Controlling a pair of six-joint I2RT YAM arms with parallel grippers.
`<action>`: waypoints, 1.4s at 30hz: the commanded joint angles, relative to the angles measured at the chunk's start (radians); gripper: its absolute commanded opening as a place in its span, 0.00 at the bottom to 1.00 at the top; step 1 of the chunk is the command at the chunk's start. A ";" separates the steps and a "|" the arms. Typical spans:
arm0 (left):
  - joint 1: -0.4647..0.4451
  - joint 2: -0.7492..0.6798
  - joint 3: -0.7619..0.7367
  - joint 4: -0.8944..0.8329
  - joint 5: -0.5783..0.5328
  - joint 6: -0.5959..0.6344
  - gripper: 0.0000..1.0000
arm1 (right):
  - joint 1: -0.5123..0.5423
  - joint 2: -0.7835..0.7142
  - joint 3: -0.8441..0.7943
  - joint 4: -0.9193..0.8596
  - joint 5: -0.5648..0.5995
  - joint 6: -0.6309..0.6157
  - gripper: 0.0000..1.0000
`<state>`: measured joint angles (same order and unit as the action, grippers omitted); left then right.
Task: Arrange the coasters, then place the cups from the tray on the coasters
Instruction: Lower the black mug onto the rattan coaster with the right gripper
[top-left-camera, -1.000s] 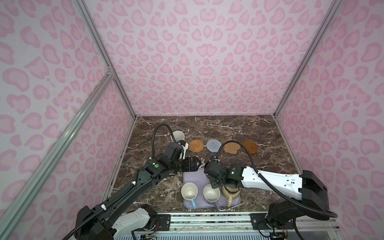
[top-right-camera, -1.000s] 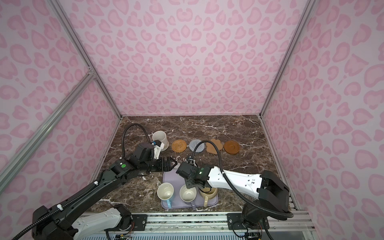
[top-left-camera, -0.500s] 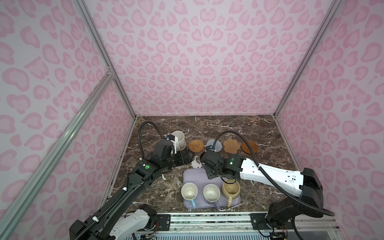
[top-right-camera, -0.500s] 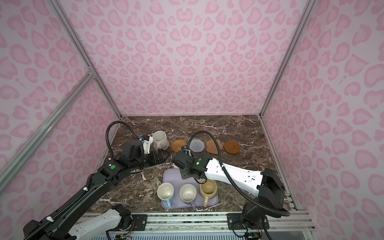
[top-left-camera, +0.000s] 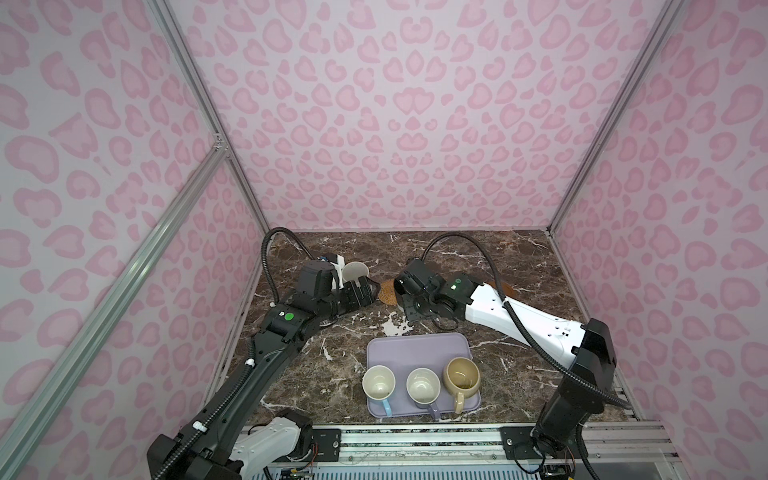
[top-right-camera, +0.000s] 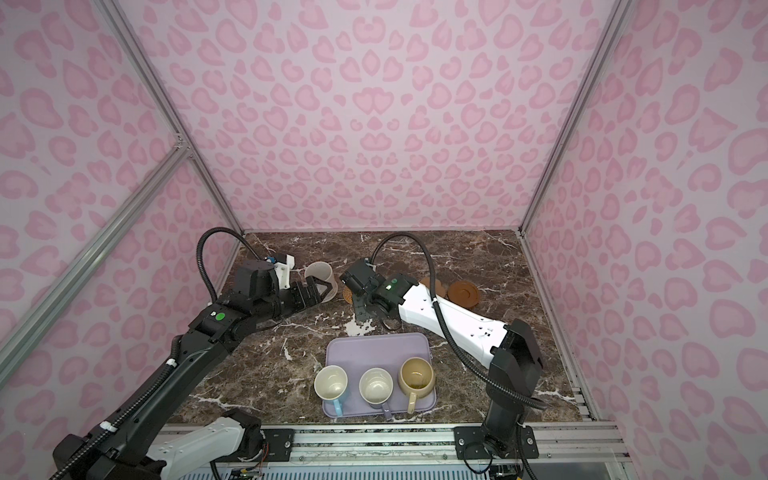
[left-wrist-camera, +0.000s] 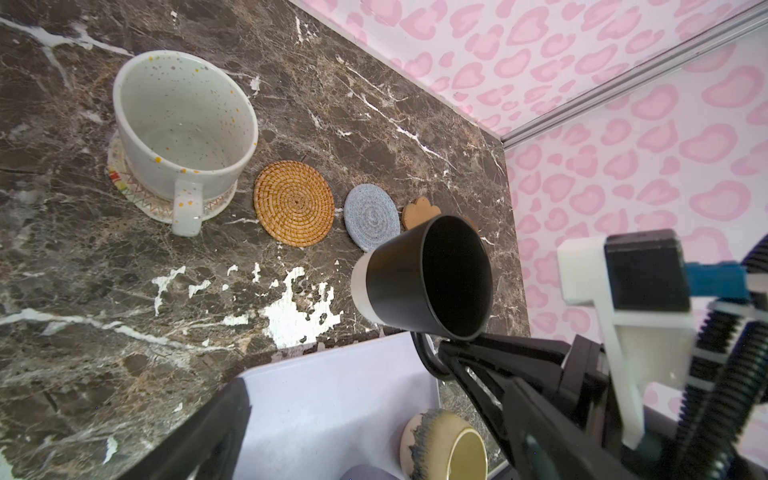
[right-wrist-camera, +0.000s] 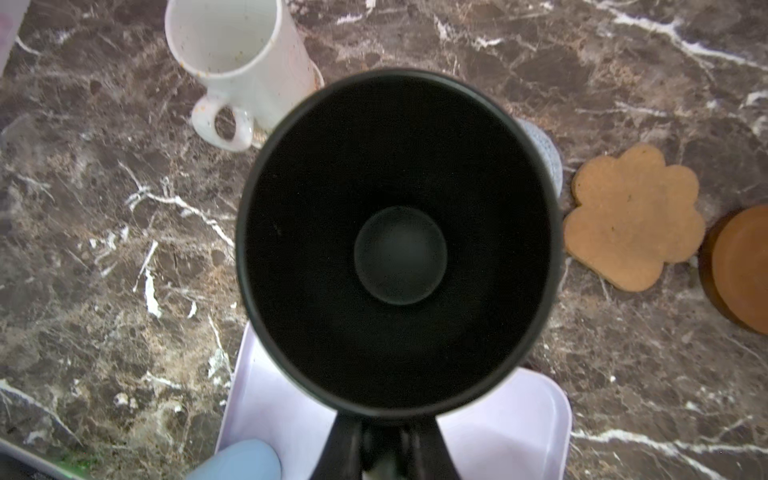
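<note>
My right gripper (right-wrist-camera: 386, 451) is shut on the handle of the black cup (left-wrist-camera: 424, 278), which hangs tilted above the table between the tray (top-left-camera: 417, 353) and the coasters. The white cup (left-wrist-camera: 185, 124) stands on the white woven coaster (left-wrist-camera: 137, 193). In a row beside it lie the orange rattan coaster (left-wrist-camera: 294, 203), the grey-blue coaster (left-wrist-camera: 372, 216), the tan flower coaster (right-wrist-camera: 631, 216) and the brown disc (right-wrist-camera: 739, 266). The light blue cup (top-left-camera: 378, 382), lavender-grey cup (top-left-camera: 423, 385) and beige cup (top-left-camera: 461, 376) stand on the tray's front. My left gripper (top-left-camera: 365, 291) is open and empty beside the white cup.
Pink patterned walls (top-left-camera: 395, 124) close off the marble table (top-left-camera: 316, 374) at the back and both sides. A metal rail (top-left-camera: 415, 432) runs along the front edge. The right arm (top-left-camera: 532, 320) reaches across the table behind the tray.
My right gripper has lifted the black cup off the tray and carried it back toward the coasters. The left gripper has drawn back from the tray toward the white cup, staying open.
</note>
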<state>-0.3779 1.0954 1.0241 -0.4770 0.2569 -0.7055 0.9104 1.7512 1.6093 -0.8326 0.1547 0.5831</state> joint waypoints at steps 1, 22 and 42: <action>0.033 0.027 0.013 0.056 0.039 0.014 0.96 | -0.018 0.046 0.047 0.029 -0.002 -0.014 0.00; 0.147 0.128 -0.069 0.156 0.061 0.020 0.96 | -0.067 0.414 0.391 0.090 0.057 0.114 0.00; 0.147 0.126 -0.125 0.184 0.079 0.014 0.96 | -0.065 0.499 0.440 0.090 0.100 0.149 0.00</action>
<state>-0.2314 1.2263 0.9051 -0.3347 0.3302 -0.6880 0.8436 2.2356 2.0369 -0.7757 0.2092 0.7227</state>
